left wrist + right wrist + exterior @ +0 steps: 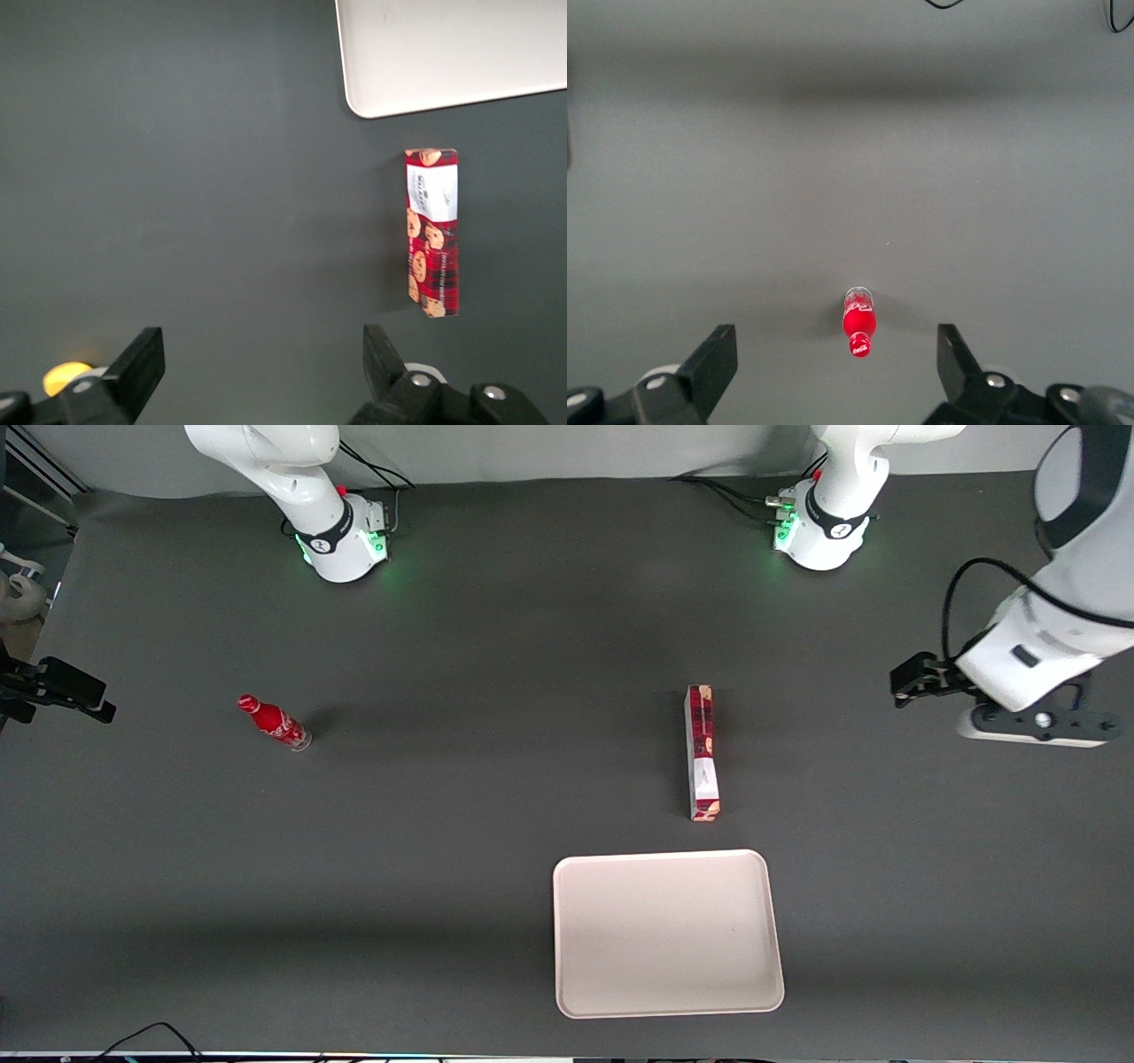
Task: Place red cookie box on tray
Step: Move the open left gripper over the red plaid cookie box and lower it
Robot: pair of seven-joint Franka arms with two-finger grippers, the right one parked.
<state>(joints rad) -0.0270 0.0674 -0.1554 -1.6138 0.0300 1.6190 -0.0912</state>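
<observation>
The reach for the box (702, 751) has not begun: it lies flat on the tabletop (443, 824), just beside the tray (668, 932) but apart from it, farther from the front camera. The gripper (263, 367) hangs high toward the working arm's end, fingers (142, 363) spread wide and empty. Next it must travel over the box, descend and straddle its narrow width.

The left arm's black two-finger gripper (257, 372) hangs spread wide above bare dark grey table (496, 691), toward the working arm's end; the long dark-red cookie carton (702, 751) lies alone with open mat along both long sides; the pale cream-pink rectangular tray (668, 932) sits near its end, apart; the small red soda bottle (274, 723) stands well apart toward the parked arm's end
</observation>
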